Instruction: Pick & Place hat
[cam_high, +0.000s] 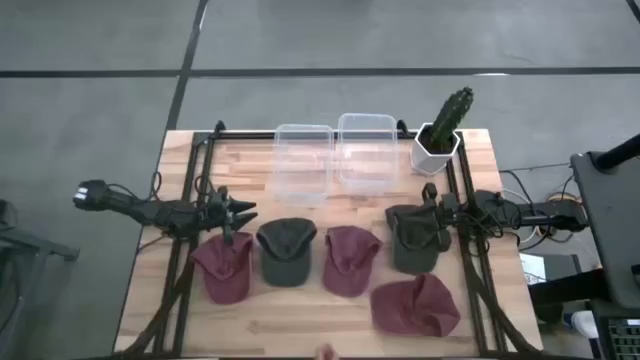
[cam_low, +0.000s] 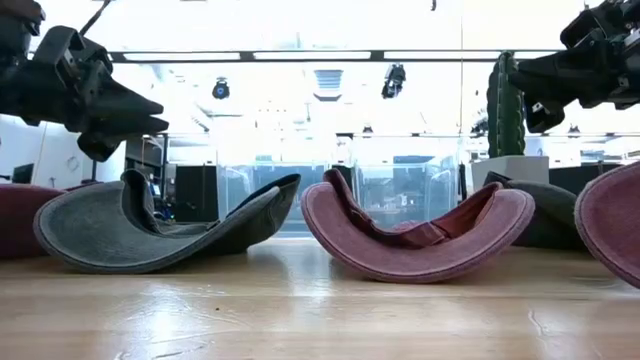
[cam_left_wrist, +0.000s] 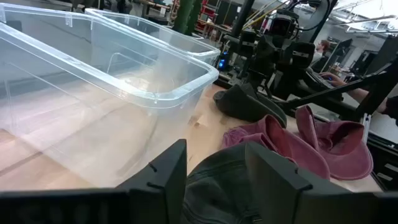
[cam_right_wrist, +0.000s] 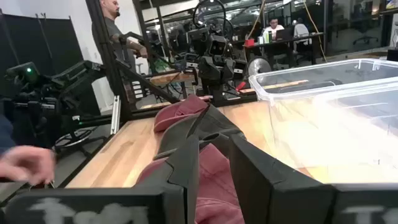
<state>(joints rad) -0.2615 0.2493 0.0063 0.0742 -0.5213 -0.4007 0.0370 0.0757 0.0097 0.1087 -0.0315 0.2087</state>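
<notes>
Grey floor (cam_high: 90, 120) crossed by dark seams around a pale wooden table (cam_high: 300, 320). Far behind, bright windows (cam_low: 330, 90) under ceiling lamps (cam_low: 222, 90). Black partition (cam_right_wrist: 37, 43) to one side, desks with seated people (cam_right_wrist: 272, 28) beyond.

- Two clear bins (cam_high: 335, 160) stand side by side at the table's far edge, filling its middle; a potted cactus (cam_high: 443, 128) stands just beside them at the far right corner
- Four caps lie in a close row across the middle: maroon cap (cam_high: 224, 265), grey cap (cam_high: 286, 250), second maroon cap (cam_high: 349, 258), dark cap (cam_high: 413, 238); gaps between them are narrow
- A fifth maroon cap (cam_high: 415, 304) lies nearer the front right
- Bare wood (cam_high: 270, 325) runs along the front left; a thin strip lies between bins and caps
- Black frame rails (cam_high: 196, 190) line both sides
</notes>
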